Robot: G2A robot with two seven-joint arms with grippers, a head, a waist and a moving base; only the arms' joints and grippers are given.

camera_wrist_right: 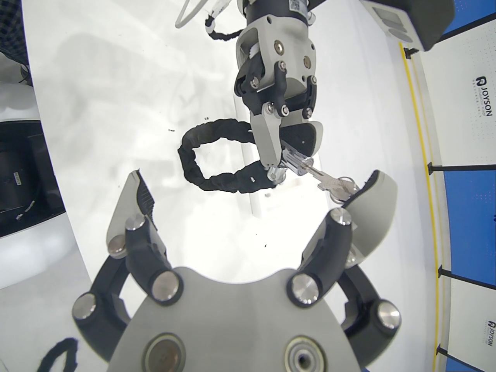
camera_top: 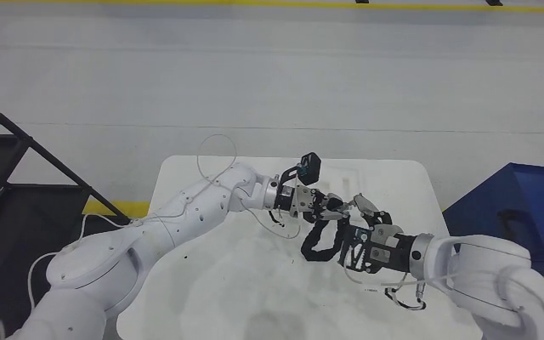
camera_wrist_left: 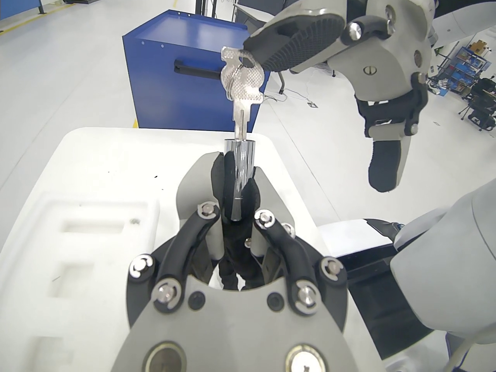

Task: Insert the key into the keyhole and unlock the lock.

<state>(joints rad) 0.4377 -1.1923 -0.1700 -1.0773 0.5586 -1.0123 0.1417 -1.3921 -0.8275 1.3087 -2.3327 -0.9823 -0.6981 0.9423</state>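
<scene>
Above the table, left pincer clamped on the lock, key standing in its keyhole; right pincer wide open, one pad touching the key. Close squarely on it, then twist without tilting.

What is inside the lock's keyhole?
The key has its blade in the keyhole of the lock, which the left tool grips. Its head sticks out; the blade's tip is covered by the cylinder.
</scene>
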